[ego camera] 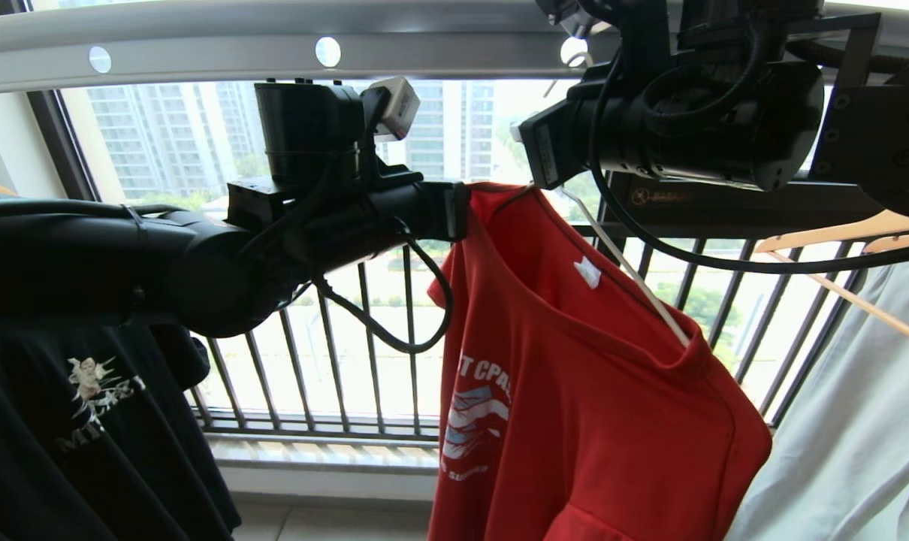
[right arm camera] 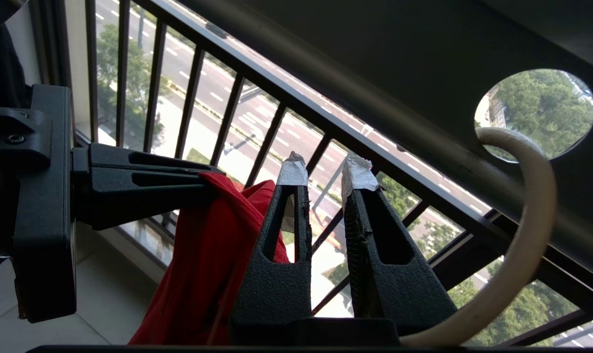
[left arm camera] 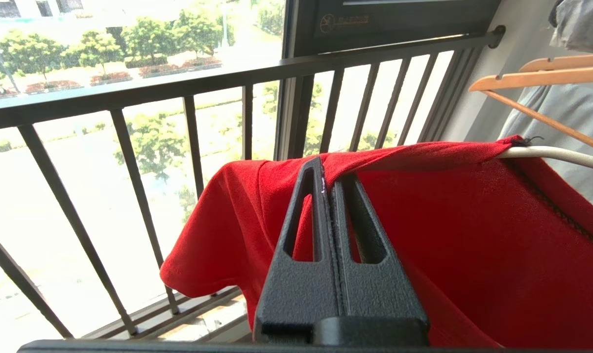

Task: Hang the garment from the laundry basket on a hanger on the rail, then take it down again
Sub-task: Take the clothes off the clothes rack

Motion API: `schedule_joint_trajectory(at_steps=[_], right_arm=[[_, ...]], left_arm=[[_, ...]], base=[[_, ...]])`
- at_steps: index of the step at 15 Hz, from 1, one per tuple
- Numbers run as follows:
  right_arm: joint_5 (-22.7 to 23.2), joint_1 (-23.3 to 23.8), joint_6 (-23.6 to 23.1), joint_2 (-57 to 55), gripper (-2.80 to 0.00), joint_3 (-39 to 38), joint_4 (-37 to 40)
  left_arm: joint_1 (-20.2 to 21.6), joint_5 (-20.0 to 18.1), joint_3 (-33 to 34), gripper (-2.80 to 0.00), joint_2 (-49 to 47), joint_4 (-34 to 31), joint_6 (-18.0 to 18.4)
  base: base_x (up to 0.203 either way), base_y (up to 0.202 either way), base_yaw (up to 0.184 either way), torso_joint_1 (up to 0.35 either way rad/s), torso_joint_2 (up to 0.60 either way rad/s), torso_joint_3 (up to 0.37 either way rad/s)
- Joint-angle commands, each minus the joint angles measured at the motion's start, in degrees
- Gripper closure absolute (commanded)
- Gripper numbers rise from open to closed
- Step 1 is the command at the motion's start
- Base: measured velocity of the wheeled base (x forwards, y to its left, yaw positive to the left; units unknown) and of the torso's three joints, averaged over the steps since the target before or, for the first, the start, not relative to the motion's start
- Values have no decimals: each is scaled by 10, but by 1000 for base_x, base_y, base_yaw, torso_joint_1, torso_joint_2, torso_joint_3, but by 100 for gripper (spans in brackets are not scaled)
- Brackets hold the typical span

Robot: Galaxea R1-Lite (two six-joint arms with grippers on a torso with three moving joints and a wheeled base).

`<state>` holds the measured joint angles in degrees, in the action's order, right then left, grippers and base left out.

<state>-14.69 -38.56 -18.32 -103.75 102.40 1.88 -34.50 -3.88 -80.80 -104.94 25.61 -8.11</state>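
Garment [ego camera: 575,361] — the red T-shirt — hangs on the cream hanger [ego camera: 627,270], whose hook [right arm camera: 527,206] sits in a round hole of the rail [ego camera: 274,45]; hanging appears done. Left gripper [left arm camera: 328,184] has its jaws pressed together on the shoulder fabric at the hanger's left end. Right gripper [right arm camera: 321,169] sits beside the hook under the rail, jaws slightly apart, holding the hanger at the base of its hook. Remaining, by judgement: taking the garment down — no laundry basket is in view.
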Motion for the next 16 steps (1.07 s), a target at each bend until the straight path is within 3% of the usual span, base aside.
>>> schedule_joint_trajectory(at_steps=[1,6,10,16], right_arm=[[1,0,-1,7,0,-3,1],[5,0,-1,22,0,-21,1],[5,0,-1,23,0,-22,1],[5,1,-1,22,0,-22,1]], left_arm=[[7,1,-17,0,-7,1,-6],[24,43,-61,0,-67,1,-6],[40,42,-61,0,-78,1,-8],[22,40,-54,0,-47,-3,-14]], base=[[0,0,0,0,0,0],[0,0,0,0,0,0],[0,0,0,0,0,0],[0,0,0,0,0,0]])
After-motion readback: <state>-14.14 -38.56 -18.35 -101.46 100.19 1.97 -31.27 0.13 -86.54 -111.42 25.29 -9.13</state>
